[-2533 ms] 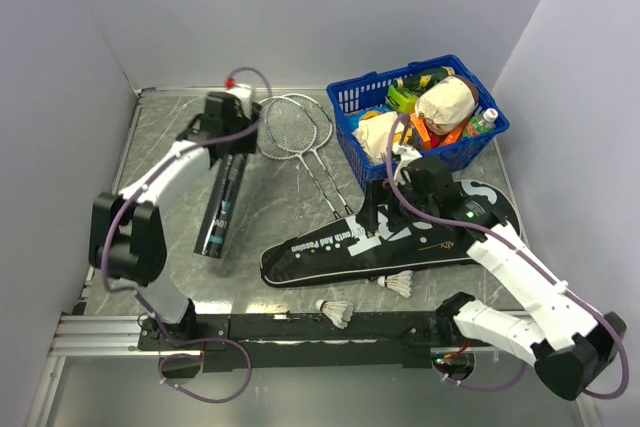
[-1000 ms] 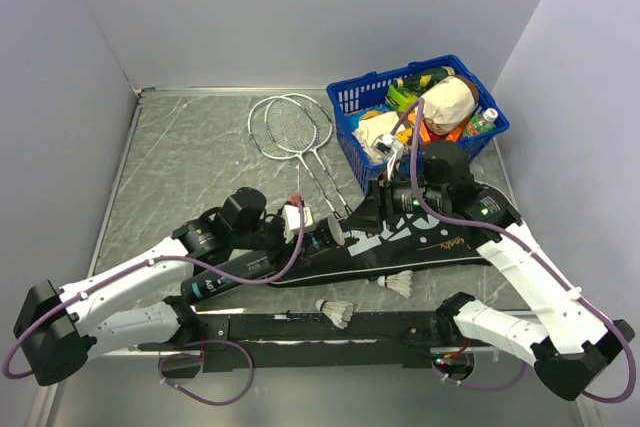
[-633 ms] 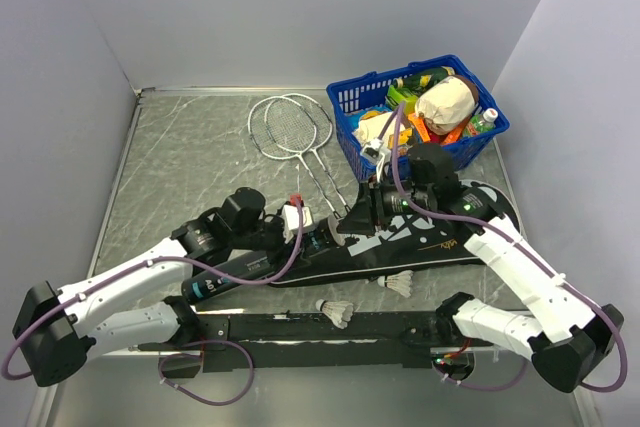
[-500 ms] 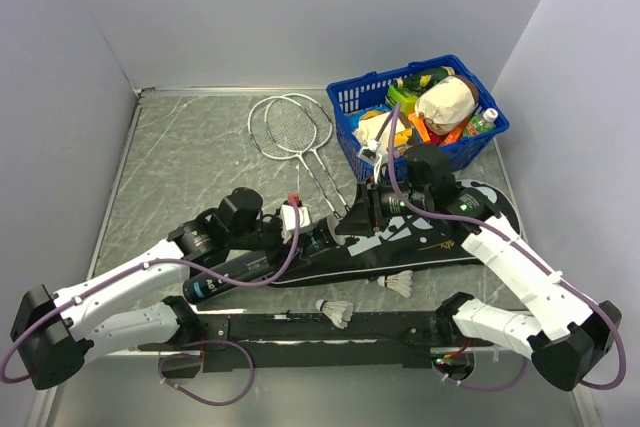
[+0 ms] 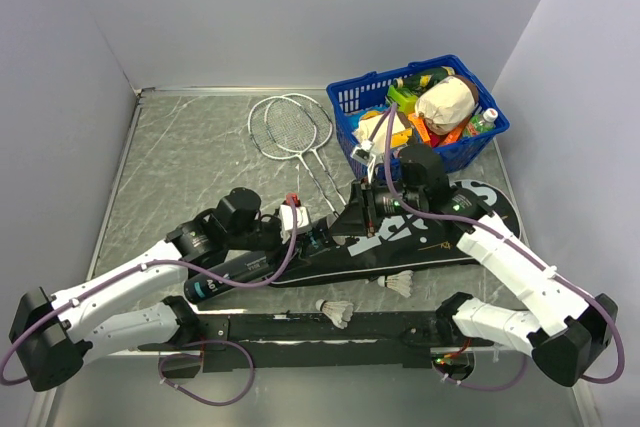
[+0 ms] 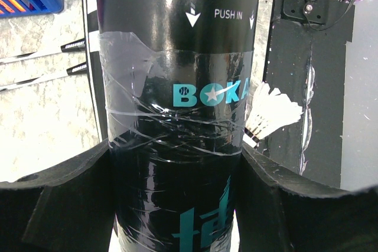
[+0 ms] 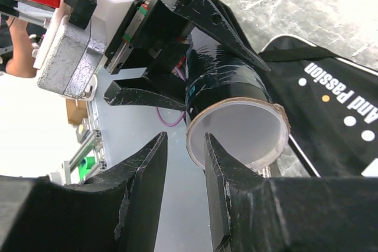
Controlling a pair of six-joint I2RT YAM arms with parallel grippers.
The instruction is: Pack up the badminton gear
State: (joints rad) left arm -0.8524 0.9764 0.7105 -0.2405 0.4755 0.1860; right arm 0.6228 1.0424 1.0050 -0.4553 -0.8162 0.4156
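The long dark tube (image 5: 245,269) lies slanted near the table's front, its open end at the narrow end of the black bag (image 5: 425,237). My left gripper (image 5: 312,237) is shut on the tube (image 6: 177,104), both fingers pressed to its sides. My right gripper (image 5: 368,210) is open but narrow at the tube's white mouth (image 7: 236,131). The rim's edge shows in the gap between its fingers (image 7: 220,175). Two rackets (image 5: 290,127) lie at the back. One shuttlecock (image 5: 400,284) rests by the bag, another (image 5: 335,310) by the arm rail.
A blue basket (image 5: 345,97) full of groceries stands at the back right, just behind the right arm. Grey walls close in the left, back and right sides. The black arm rail (image 5: 330,327) runs along the front edge.
The left arm has carried the tube from the far left down to the bag's narrow end. Over the last second the right gripper's jaws narrowed and it edged left to the tube's mouth.
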